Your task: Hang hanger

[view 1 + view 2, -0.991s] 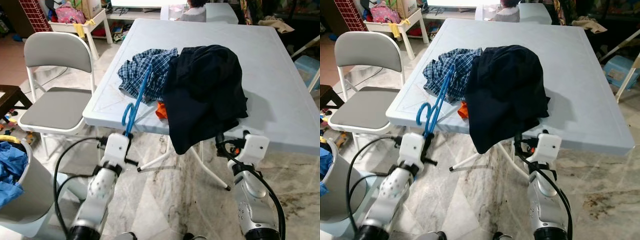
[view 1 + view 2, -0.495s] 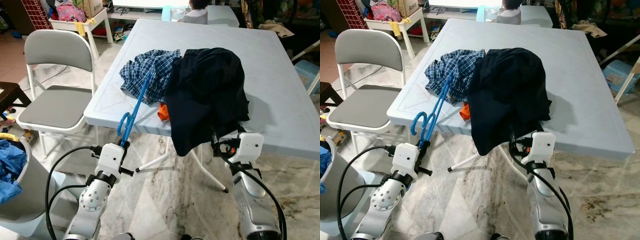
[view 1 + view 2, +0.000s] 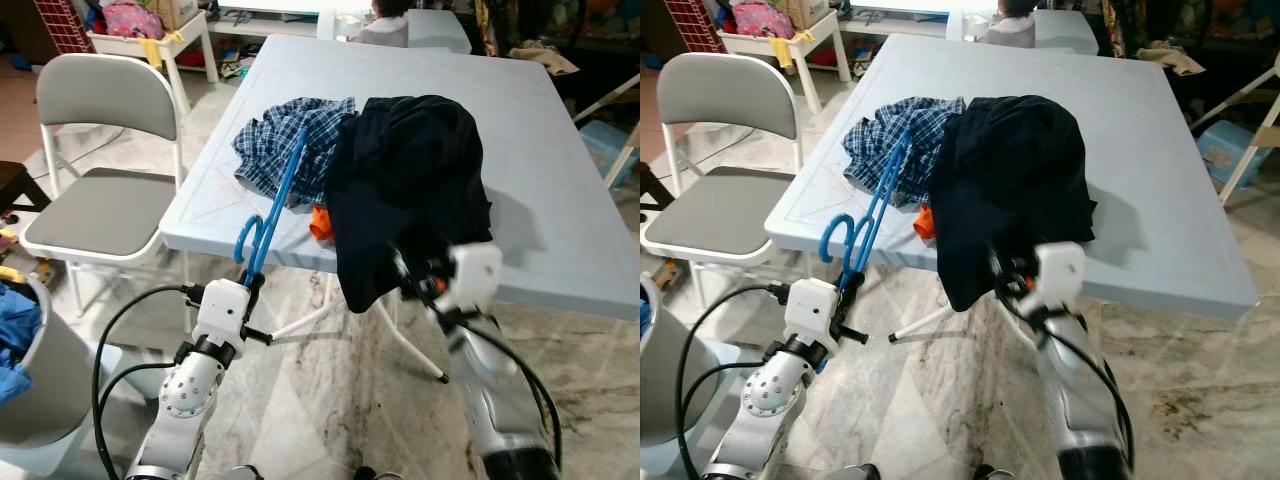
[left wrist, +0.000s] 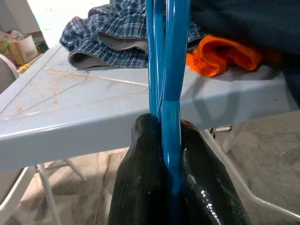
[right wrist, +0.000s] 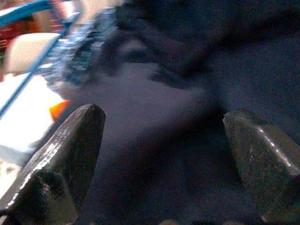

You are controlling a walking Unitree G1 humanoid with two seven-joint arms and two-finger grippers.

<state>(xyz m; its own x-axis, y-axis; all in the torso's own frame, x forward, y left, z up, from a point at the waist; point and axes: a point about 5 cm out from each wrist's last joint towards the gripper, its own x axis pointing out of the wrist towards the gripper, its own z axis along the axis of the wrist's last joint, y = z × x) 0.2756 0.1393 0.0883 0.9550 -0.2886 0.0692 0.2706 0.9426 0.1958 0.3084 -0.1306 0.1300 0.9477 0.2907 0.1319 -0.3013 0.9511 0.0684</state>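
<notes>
Right now your left gripper (image 4: 171, 164) sits just below the near edge of the tabletop (image 3: 560, 190), its two black fingers (image 4: 145, 173) pinched on the lower end of the blue hanger (image 3: 275, 200); from your left wrist view you can see the blue bars running straight up out of the pinch. From there the hanger slants up over the tabletop edge, its hook curling just off the near edge above the gripper, and its far end rests on the plaid shirt (image 3: 290, 145) bunched on the tabletop; a scrap of orange cloth (image 3: 321, 222) lies at the edge just beside the hanger, tucked under the dark garment (image 3: 410, 180).

Your right gripper (image 5: 164, 159) is raised in front of that dark garment, where it drapes over the near edge; its fingers are spread wide with only the navy fabric between them, and you cannot tell whether they touch it; this arm shows blurred in your head views.

Further out, a grey folding chair (image 3: 100, 170) stands on your left beside the tabletop; a grey bin (image 3: 35, 390) holding blue cloth sits by your left side; the floor (image 3: 330, 400) below is marbled stone.
</notes>
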